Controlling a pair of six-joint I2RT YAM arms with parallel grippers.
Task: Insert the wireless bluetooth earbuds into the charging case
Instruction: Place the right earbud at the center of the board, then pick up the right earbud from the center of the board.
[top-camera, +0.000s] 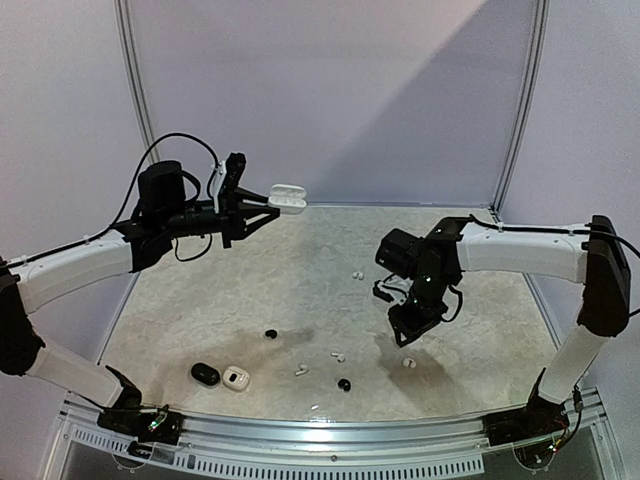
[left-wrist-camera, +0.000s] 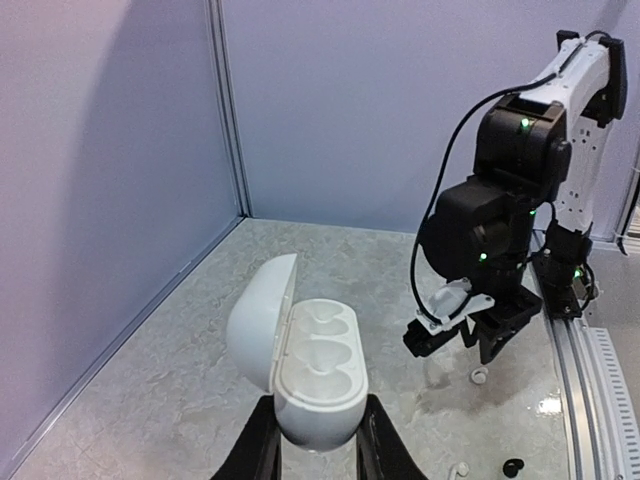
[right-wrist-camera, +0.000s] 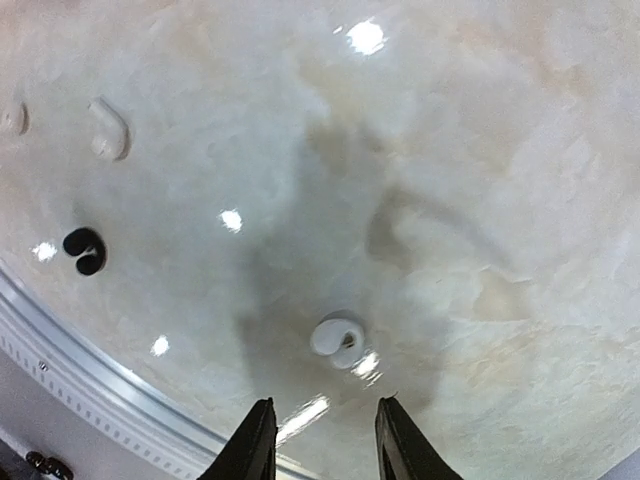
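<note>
While my left gripper (left-wrist-camera: 314, 445) pinches the white charging case (left-wrist-camera: 318, 375) by its lower body, one finger clamped against either side, I have it lifted well above the table (top-camera: 300, 280). Its lid is swung open and the two moulded wells face up and toward the other arm. Both wells look empty. I judge the case is held aloft like this so it cannot slide and so the wells are presented to a bud coming in from the right.

My right gripper (right-wrist-camera: 318, 445) hangs low over the table toward its near edge, pointing down. Its jaws are spread partway, with nothing between them. The white earbud (right-wrist-camera: 337, 340) lies on the surface just ahead of the fingertips, roughly in line with the gap but not yet inside it, touching neither finger.

Off to one side in the right wrist view lie a stemmed earbud (right-wrist-camera: 108, 130) and a black earbud (right-wrist-camera: 85, 250), both well apart from the jaws. From above, a black case (top-camera: 205, 374) and a small white case (top-camera: 236, 378) sit side by side toward the left front. No bud is seated yet, so the pick comes first, I'd say.
</note>
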